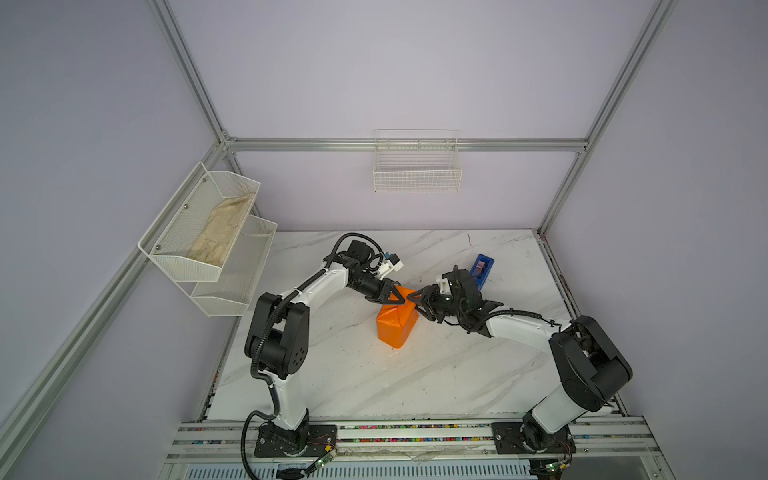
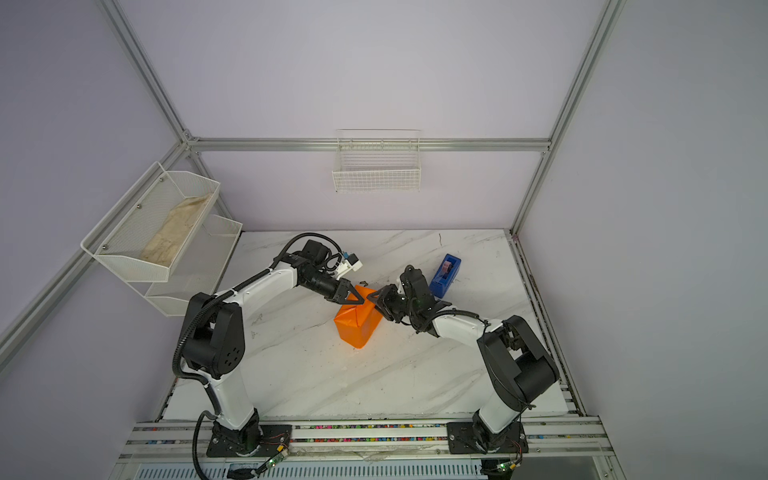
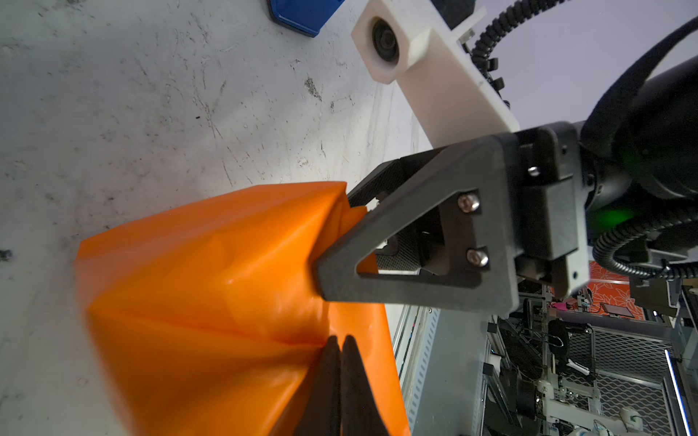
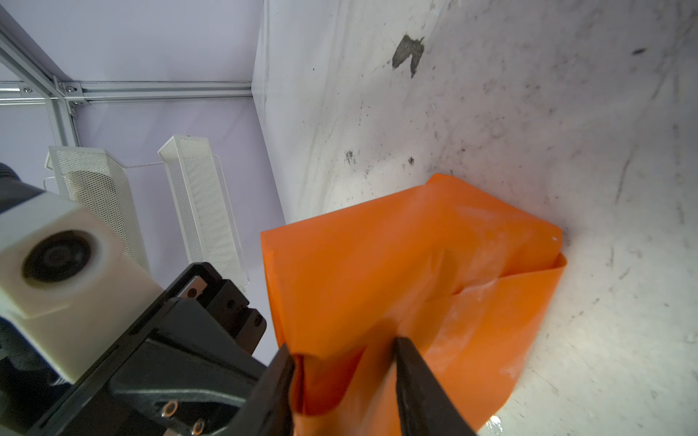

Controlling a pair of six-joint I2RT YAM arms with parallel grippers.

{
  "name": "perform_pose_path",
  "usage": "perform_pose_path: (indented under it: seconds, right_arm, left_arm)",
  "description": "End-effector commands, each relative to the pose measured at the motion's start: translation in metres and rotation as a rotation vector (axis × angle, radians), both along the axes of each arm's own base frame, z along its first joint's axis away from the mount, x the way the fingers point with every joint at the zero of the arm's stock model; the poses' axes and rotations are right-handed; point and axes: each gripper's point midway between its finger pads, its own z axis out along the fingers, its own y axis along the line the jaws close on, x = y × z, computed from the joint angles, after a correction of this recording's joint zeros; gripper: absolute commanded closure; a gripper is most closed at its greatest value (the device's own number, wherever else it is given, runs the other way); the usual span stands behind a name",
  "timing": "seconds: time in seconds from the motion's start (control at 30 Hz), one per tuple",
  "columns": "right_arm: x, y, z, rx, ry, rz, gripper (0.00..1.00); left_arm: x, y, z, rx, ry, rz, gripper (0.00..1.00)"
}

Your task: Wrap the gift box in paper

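The left jaws are pressed tightly together, pinching a fold at the top of the orange paper (image 1: 395, 328). In the left wrist view, creases in the sheet run up to their tips. The right jaws stand partly spread. A loose upper flap of the paper lies in the gap between them and one tip touches the sheet, but they do not clamp it. The two sets of jaws meet almost tip to tip over the parcel's far upper edge. The left arm (image 1: 320, 286) rises from its base at the front rail and bends at the elbow. It reaches away and to the right, with its wrist sloping down to the parcel. The right arm (image 1: 523, 328) mirrors it, leaning in from the right side. The paper is folded up into a blocky parcel standing near the middle of the white marble bench (image 1: 415, 382). The box cannot be seen under it. A blue tape dispenser (image 1: 483, 270) stands on the bench just behind the right wrist, apart from the parcel.
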Motion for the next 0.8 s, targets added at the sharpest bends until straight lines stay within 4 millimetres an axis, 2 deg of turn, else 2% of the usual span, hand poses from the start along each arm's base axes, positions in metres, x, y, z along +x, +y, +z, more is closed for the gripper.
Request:
perform_pose_path:
  seconds: [0.0, 0.17, 0.33, 0.4, 0.47, 0.67, 0.77]
  right_arm:
    - [-0.006, -0.009, -0.037, -0.083, 0.092, -0.029, 0.60]
    - [-0.008, -0.010, -0.040, -0.093, 0.096, -0.026, 0.61]
    - [-0.009, -0.011, -0.039, -0.098, 0.094, -0.023, 0.61]
    - [-0.009, -0.011, -0.038, -0.100, 0.091, -0.020, 0.61]
    - [-0.009, -0.011, -0.036, -0.101, 0.088, -0.021, 0.61]
    - [-0.011, -0.013, -0.034, -0.107, 0.087, -0.022, 0.61]
    - [-0.011, -0.013, -0.028, -0.111, 0.075, -0.019, 0.61]
  left_arm:
    - [-0.023, -0.009, 0.003, -0.033, 0.093, -0.009, 1.00]
    - [-0.029, -0.013, -0.010, -0.024, 0.125, -0.016, 1.00]
    - [-0.037, -0.008, -0.029, 0.014, 0.155, -0.009, 0.99]
    - [-0.038, -0.006, -0.034, 0.025, 0.161, -0.002, 0.86]
    - [-0.039, -0.004, -0.036, 0.028, 0.164, 0.002, 0.78]
    - [-0.041, -0.002, -0.041, 0.026, 0.174, 0.005, 0.65]
    - [-0.041, 0.000, -0.045, 0.025, 0.183, 0.017, 0.65]
